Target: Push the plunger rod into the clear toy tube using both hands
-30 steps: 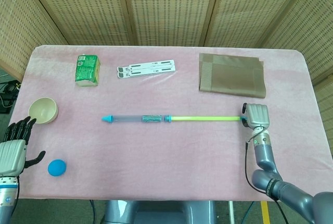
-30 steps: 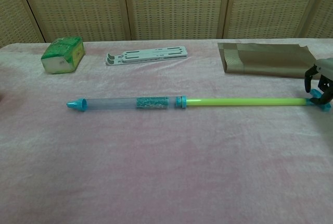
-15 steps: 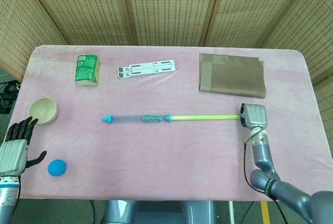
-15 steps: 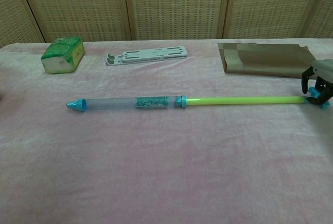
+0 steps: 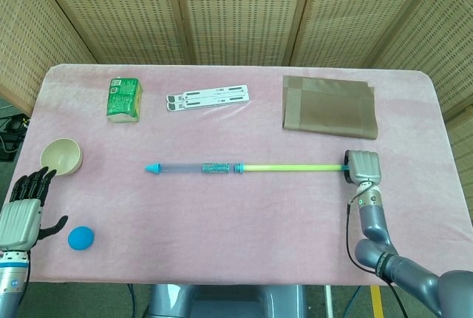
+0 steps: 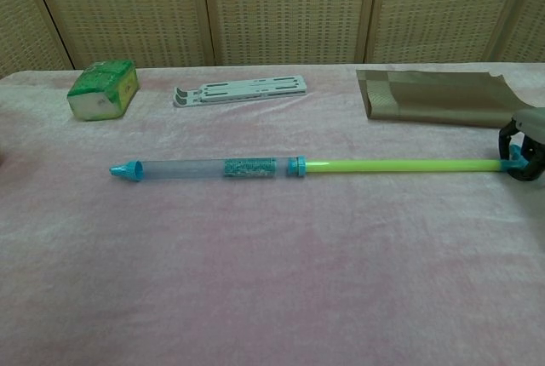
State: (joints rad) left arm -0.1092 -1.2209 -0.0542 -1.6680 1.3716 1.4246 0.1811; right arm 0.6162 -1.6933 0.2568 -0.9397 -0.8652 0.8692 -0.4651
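The clear toy tube point(image 5: 192, 168) lies across the middle of the pink table, its blue tip point(image 5: 152, 168) pointing left. The green plunger rod point(image 5: 292, 166) sticks far out of the tube's right end. My right hand point(image 5: 363, 166) grips the rod's blue end cap, fingers curled around it. In the chest view the tube point(image 6: 204, 168) and rod point(image 6: 400, 164) run left to right, and the right hand point(image 6: 525, 146) shows at the right edge. My left hand point(image 5: 24, 211) hovers at the table's front left corner, far from the tube, fingers apart and empty.
A green box point(image 5: 124, 99), a white folding stand point(image 5: 208, 98) and a brown folded bag point(image 5: 329, 106) lie along the back. A beige bowl point(image 5: 61, 156) and a blue ball point(image 5: 80, 237) sit near my left hand.
My right hand's fingers have stayed curled around the rod's end cap. My left hand has hardly moved. The tube has stayed put.
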